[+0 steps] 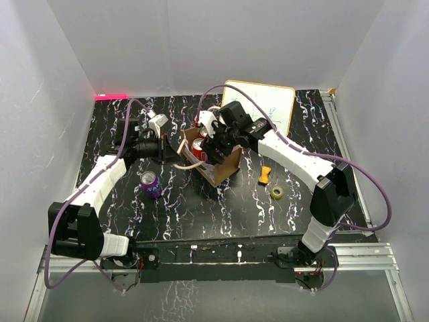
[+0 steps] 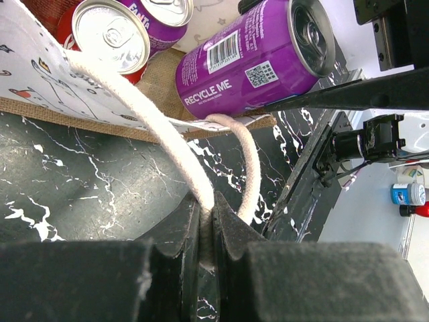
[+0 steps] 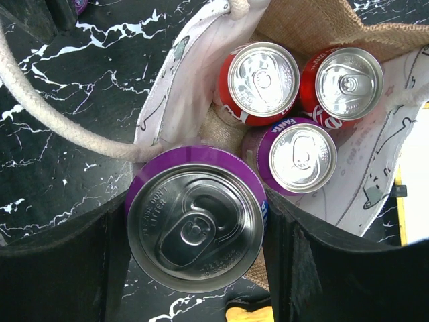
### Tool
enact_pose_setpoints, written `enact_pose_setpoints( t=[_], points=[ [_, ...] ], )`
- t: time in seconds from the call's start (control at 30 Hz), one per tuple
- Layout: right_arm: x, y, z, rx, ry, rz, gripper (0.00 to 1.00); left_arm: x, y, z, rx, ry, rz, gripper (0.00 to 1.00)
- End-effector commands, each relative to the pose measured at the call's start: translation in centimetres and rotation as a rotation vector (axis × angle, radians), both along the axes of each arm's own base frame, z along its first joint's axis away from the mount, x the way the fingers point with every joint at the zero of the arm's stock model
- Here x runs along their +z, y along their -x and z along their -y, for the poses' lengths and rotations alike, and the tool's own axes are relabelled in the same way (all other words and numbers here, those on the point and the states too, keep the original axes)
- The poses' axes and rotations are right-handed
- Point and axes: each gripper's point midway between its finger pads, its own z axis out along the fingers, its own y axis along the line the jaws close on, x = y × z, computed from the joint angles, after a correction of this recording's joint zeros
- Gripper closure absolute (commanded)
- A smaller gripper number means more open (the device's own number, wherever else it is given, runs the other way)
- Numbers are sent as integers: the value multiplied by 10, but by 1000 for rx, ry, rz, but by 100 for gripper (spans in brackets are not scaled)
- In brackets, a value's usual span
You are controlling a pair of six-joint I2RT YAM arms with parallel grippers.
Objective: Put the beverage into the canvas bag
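The canvas bag (image 1: pixel 226 169) stands mid-table, its tan wall (image 3: pixel 308 23) and whitish patterned side (image 2: pixel 40 87) showing. Two red cans (image 3: pixel 261 80) (image 3: pixel 347 84) and a purple Fanta can (image 3: pixel 301 157) stand upright inside it. My right gripper (image 3: pixel 197 231) is shut on another purple can, the beverage (image 3: pixel 191 215) (image 2: pixel 255 60), held over the bag's rim on the left gripper's side. My left gripper (image 2: pixel 208 228) is shut on the bag's cream rope handle (image 2: pixel 167 134) and holds it pulled out to the left (image 1: pixel 184 161).
Another purple can (image 1: pixel 150 183) stands on the black marbled table left of the bag. A yellow object (image 1: pixel 266 175) and a tape roll (image 1: pixel 277 192) lie to the bag's right. A whiteboard (image 1: pixel 265 104) leans at the back.
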Motion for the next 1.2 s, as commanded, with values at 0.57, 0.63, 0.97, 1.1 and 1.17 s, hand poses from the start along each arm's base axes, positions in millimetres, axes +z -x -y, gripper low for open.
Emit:
enact_pose_setpoints(
  t=[0.57, 0.63, 0.97, 1.1, 1.17],
  points=[
    [12, -49, -34, -117, -115, 63, 91, 16, 4, 5, -32, 34, 14, 100],
    [11, -50, -36, -127, -120, 79, 91, 15, 4, 5, -31, 35, 11, 100],
    [-8, -49, -45, -157, -108, 57, 87, 15, 4, 5, -29, 38, 8, 100],
    [-18, -47, -44, -144, -90, 47, 84, 16, 4, 5, -29, 38, 11, 100],
    [-25, -46, -41, -129, -70, 53, 82, 15, 4, 5, -29, 37, 9, 100]
  ],
)
